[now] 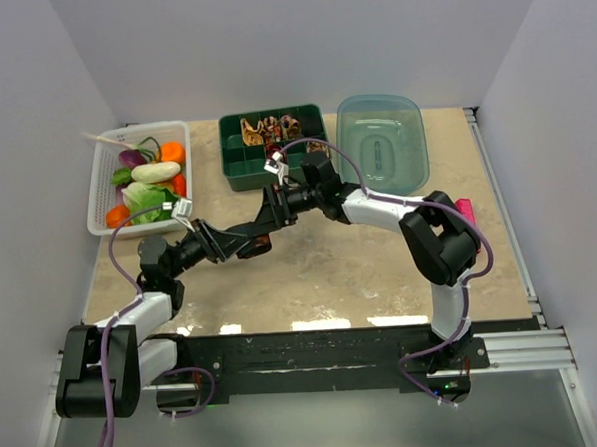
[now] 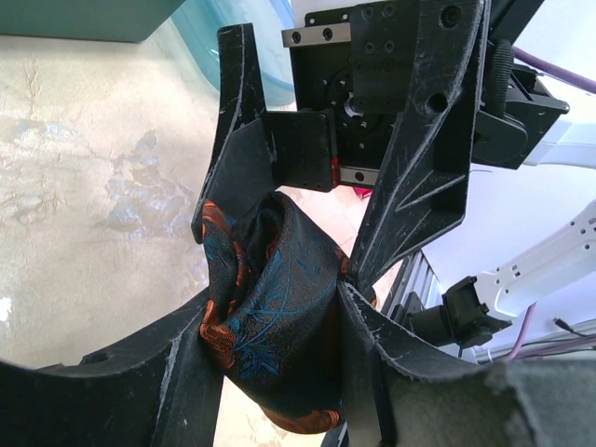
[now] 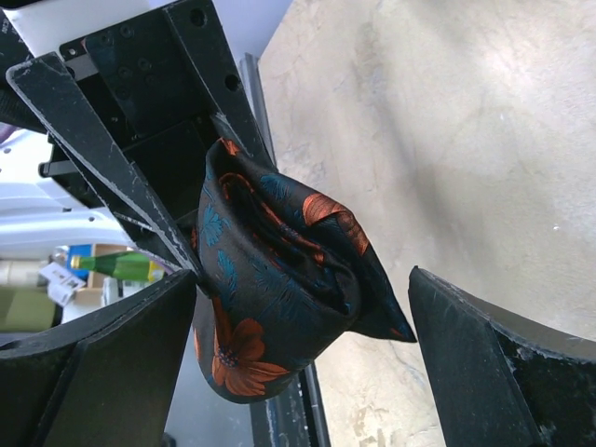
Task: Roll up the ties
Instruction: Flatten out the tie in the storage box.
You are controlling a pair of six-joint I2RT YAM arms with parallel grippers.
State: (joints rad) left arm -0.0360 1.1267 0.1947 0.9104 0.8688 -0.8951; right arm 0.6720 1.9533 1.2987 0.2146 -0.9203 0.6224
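- One dark, coiled fabric necktie (image 3: 279,279) with orange flowers sits pinched inside the left pincer (image 2: 272,303), probably so the coil cannot unwind.
- Around it the right pincer (image 3: 303,279) straddles, jaws wide, likely poised to receive it.

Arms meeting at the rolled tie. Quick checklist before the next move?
1. Left end effector clamped on rolled tie: ok.
2. Right end effector open, one finger on each side of the tie: ok.
3. Roll tidy: not ok, a pointed end sticks out.
4. Green compartment box has a free slot: ok, left slots look empty.
5. Blue tub empty, beside the box: ok.
6. Tie's clearance above the table: ok, held clear, but cannot tell by how much.
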